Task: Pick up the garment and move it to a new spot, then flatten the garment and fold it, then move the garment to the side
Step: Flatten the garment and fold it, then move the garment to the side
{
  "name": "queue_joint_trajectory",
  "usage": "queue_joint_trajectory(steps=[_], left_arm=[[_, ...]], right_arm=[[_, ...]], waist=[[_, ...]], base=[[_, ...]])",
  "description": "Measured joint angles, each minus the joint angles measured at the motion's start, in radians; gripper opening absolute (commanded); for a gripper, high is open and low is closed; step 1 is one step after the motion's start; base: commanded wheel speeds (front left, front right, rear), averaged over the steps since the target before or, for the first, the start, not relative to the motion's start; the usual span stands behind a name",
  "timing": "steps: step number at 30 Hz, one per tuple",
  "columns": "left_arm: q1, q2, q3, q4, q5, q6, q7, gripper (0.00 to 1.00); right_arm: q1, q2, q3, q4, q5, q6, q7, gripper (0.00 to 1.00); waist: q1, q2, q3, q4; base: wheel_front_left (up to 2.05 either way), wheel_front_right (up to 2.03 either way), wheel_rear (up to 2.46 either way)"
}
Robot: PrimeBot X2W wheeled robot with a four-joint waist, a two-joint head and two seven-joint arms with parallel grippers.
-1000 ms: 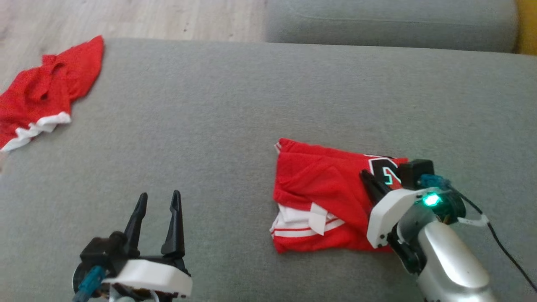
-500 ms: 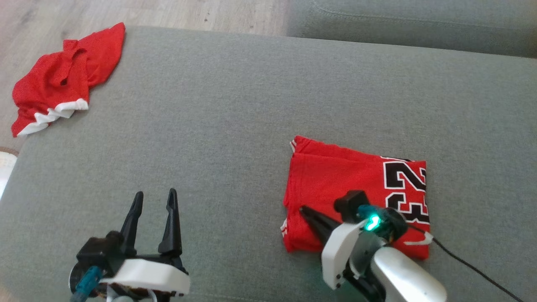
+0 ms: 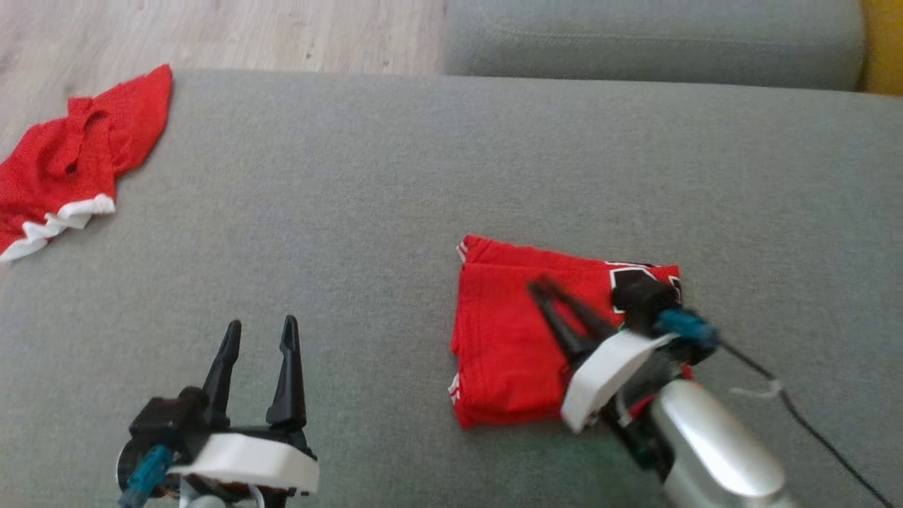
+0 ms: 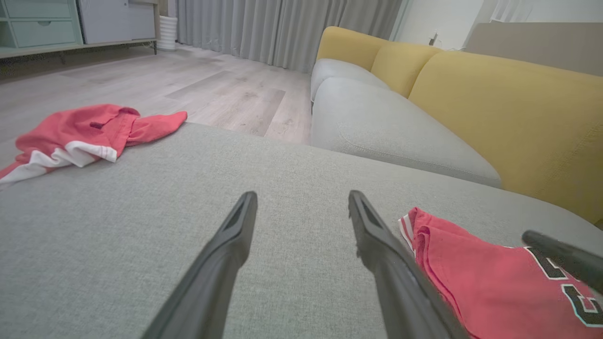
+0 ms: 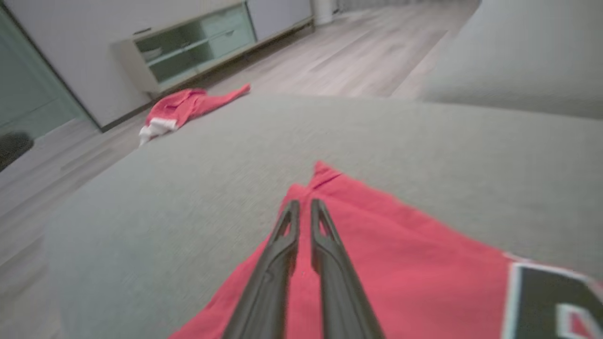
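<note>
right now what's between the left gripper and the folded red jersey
Only bare grey cushion, from the left gripper to the folded red jersey, in the head view.

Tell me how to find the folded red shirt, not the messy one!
Look at the big grey sofa cushion in front of the robot. Near its right side lies the folded red shirt, under the right gripper. Unlike the crumpled red garment at the far left edge, it is a neat flat rectangle with a black-and-white print on one end.
</note>
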Motion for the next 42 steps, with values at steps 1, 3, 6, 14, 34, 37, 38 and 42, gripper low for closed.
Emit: queue_joint_trajectory(steps=[1, 3, 6, 14, 34, 37, 38, 42], left_arm=[[-0.003, -0.001, 0.0, 0.006, 0.0, 0.0, -0.003, 1.0], [-0.013, -0.005, 0.0, 0.014, -0.015, -0.001, -0.007, 1.0], [-0.016, -0.014, -0.001, 0.039, -0.027, -0.004, -0.009, 1.0], [-0.009, -0.028, 0.002, 0.097, -0.042, -0.01, -0.041, 1.0], [0.078, -0.026, -0.013, 0.165, -0.035, -0.027, -0.06, 1.0], [0.077, -0.026, -0.015, 0.165, -0.035, -0.027, -0.06, 1.0], [0.077, -0.026, -0.015, 0.165, -0.035, -0.027, -0.06, 1.0], [0.077, -0.026, -0.016, 0.165, -0.035, -0.027, -0.06, 1.0]], right_arm=[[0.001, 0.001, -0.036, -0.007, -0.017, 0.0, -0.01, 0.67], [0.012, 0.009, -0.118, -0.027, -0.047, 0.0, -0.03, 1.0], [0.069, 0.028, -0.245, -0.061, -0.089, 0.0, -0.059, 1.0], [0.248, 0.045, -0.416, -0.153, -0.145, 0.0, -0.069, 1.0], [0.366, 0.06, -0.457, -0.186, -0.145, 0.0, -0.087, 1.0], [0.366, 0.06, -0.458, -0.178, -0.137, 0.0, -0.087, 1.0], [0.366, 0.06, -0.458, -0.176, -0.137, 0.0, -0.087, 1.0], [0.366, 0.06, -0.458, -0.169, -0.137, 0.0, -0.087, 1.0]], waist=[[0.0, 0.0, -0.007, -0.005], [0.0, 0.0, -0.021, -0.015], [0.0, 0.0, -0.045, -0.03], [-0.0001, 0.0, -0.088, -0.066], [-0.0001, 0.0, -0.135, -0.064], [-0.0001, 0.0, -0.135, -0.065], [0.0, 0.0, -0.135, -0.066], [0.0, 0.0, -0.136, -0.064]], base=[[0.0, 0.0, 0.0], [0.0, 0.0, 0.0], [0.0, 0.0, 0.0], [0.0, 0.0, 0.0], [0.0, 0.0, 0.0], [0.0, 0.0, 0.0], [0.0, 0.0, 0.0], [0.0, 0.0, 0.0]])
